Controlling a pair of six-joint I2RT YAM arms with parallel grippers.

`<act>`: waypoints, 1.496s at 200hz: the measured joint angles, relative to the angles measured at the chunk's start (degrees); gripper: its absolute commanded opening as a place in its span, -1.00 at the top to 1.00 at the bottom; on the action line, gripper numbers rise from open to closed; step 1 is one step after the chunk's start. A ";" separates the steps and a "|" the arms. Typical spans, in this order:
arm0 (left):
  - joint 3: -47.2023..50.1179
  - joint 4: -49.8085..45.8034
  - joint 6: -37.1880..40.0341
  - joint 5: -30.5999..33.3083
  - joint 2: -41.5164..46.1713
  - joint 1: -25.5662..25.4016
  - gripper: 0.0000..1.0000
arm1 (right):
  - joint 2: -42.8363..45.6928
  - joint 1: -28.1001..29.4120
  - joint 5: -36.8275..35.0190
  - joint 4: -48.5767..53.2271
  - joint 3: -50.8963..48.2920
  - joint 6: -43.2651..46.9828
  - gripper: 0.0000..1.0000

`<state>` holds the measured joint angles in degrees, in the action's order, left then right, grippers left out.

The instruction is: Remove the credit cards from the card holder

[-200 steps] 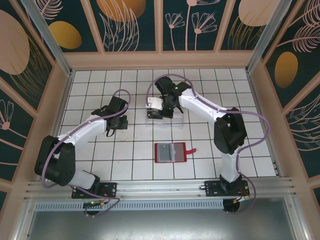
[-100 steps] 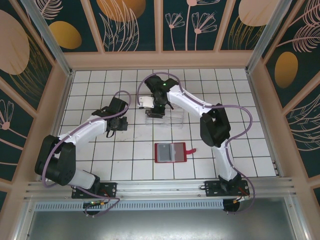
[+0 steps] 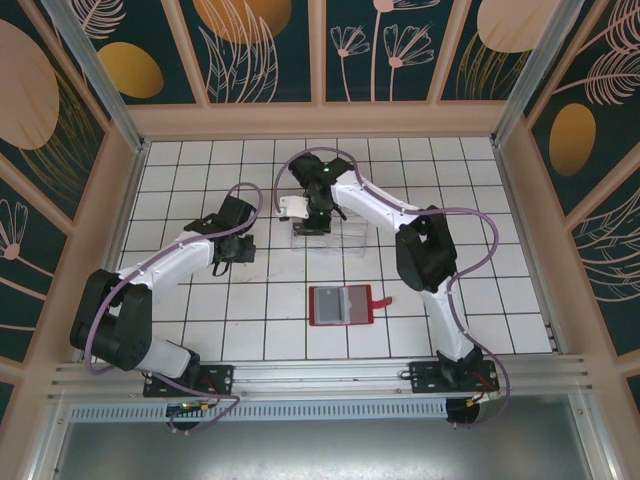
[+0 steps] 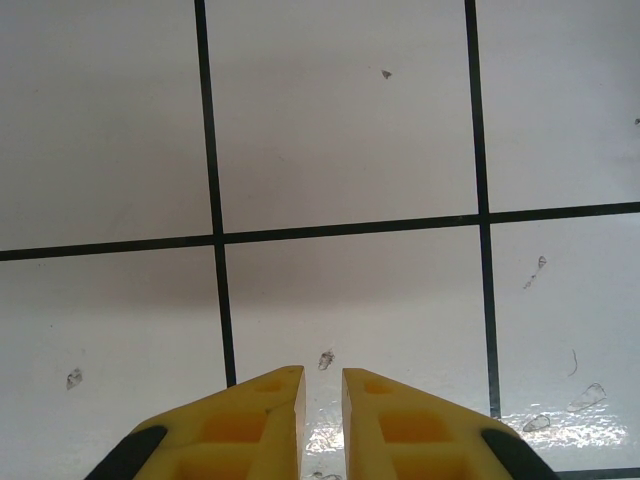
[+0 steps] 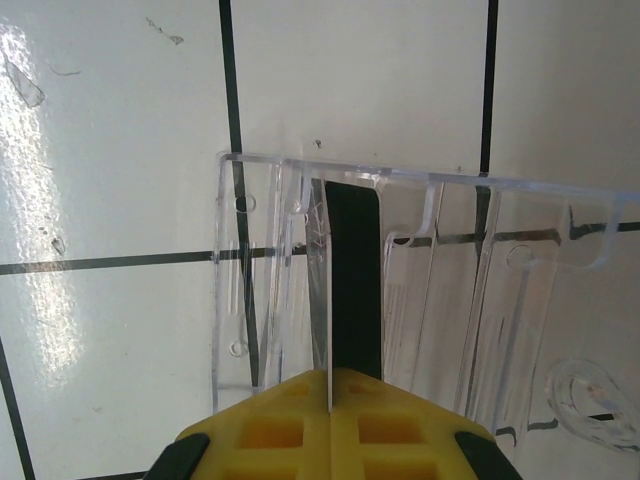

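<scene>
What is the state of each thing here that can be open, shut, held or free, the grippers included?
left gripper: open by a narrow gap, empty, over bare tiles.
right gripper: shut on the credit card.
credit card: dark, on edge in a slot of the clear tray, gripped.
clear tray: resting on the tiles, holding the card.
card holder: open, lying flat, grey inside up, untouched.

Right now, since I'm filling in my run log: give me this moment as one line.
right hand shut on dark card at clear tray | left hand empty above tile | card holder lying open
</scene>
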<state>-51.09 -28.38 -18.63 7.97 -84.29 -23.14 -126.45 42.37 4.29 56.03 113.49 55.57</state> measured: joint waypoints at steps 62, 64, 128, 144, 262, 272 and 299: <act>0.00 0.00 0.00 0.00 0.00 0.00 0.64 | -0.92 0.17 -0.13 1.27 0.66 0.02 1.00; 0.00 0.00 0.00 0.00 0.00 0.00 0.63 | -1.01 0.17 -0.15 1.27 0.66 0.02 1.00; 0.11 0.00 0.00 -0.22 0.00 0.00 0.64 | -1.90 0.87 -1.20 1.20 0.81 -0.11 0.68; 0.15 0.00 0.00 -0.42 0.00 0.00 0.64 | -1.90 1.16 -1.92 1.18 1.01 -0.26 0.67; 0.20 0.02 0.00 -1.46 0.00 0.00 0.63 | 1.86 2.25 -10.80 -6.29 -1.97 -0.35 0.68; 0.20 0.02 0.00 -1.49 0.00 0.00 0.63 | 2.14 2.25 -11.32 -6.93 -2.29 -0.33 0.68; 0.20 0.02 0.00 -1.49 -0.04 0.00 0.63 | 2.67 2.25 -12.52 -8.02 -3.06 -0.37 0.67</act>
<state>-50.89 -28.36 -18.63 6.48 -84.33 -23.14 -123.79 44.62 -8.23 48.01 110.43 55.20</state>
